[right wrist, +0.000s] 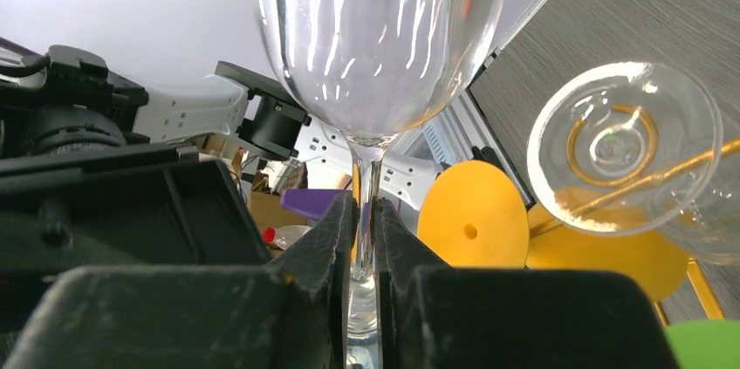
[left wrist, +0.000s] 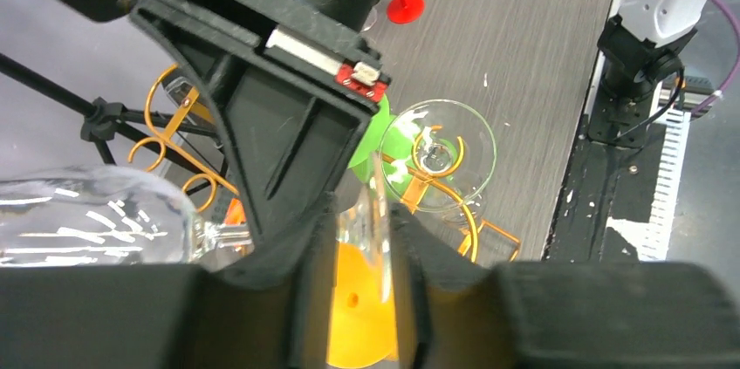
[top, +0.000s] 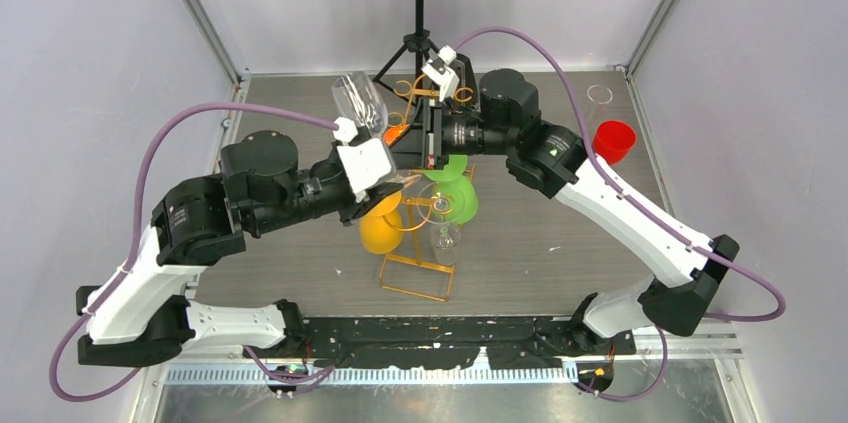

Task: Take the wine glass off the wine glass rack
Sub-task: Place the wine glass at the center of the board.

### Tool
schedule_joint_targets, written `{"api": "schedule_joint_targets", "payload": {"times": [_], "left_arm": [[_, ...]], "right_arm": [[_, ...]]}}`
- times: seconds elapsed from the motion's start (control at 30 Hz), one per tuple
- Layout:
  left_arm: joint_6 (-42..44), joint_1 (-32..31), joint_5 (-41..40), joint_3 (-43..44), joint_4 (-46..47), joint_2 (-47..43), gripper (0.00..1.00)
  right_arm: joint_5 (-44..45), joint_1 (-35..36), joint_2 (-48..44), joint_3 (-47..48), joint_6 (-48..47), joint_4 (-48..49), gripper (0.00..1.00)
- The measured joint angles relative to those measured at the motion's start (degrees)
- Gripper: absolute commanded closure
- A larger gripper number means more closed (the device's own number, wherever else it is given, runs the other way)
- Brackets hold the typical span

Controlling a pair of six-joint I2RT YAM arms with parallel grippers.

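The wine glass (right wrist: 375, 29) sits tilted above the wine glass rack (top: 412, 291), stem clamped in right end effector (right wrist: 365, 212), foot loose between left end effector's open fingers; seemingly unhooked, only carrying clear remains.

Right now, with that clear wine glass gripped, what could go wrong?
The right fingers pinch the clear wine glass by its stem while the left fingers are open around its foot; a bump against them could snap it. A second clear glass hanging on the gold wire rack nearby could get knocked.
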Motion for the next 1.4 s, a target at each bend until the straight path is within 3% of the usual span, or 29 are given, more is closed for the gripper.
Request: {"api": "schedule_joint_targets", "payload": {"times": [0.17,0.37,0.67,1.0,1.17,1.4], "left_arm": [[-2.05,0.02,0.55,-0.11,1.16,-1.11,0.26],[-5.51,0.04,0.59,-0.48,4.17,-3.48,0.01],[-11.85,0.04,1.42,-3.06,10.21,-5.38,0.0],[-18.53,1.31,-0.9,1.31,10.1,-1.75,0.0],[-23.17,6.88,0.59,4.24,9.14,-0.7,0.0],[-32.11,19.28,9.35,3.28,9.77,-1.64,0.01]], "right_arm": [[0.39,-0.24,-3.06,-0.85,-2.89,-2.05,0.94],[0.96,-2.51,-8.55,-0.85,-8.44,-5.75,0.94],[2.97,-5.92,-15.3,0.48,-21.7,-15.72,0.94],[15.45,-5.92,-20.24,1.03,-42.84,-27.47,0.94],[19.74,-5.92,-20.98,1.11,-52.13,-30.29,0.94],[22.91,-5.92,-24.24,-0.92,-64.98,-30.84,0.94]]}}
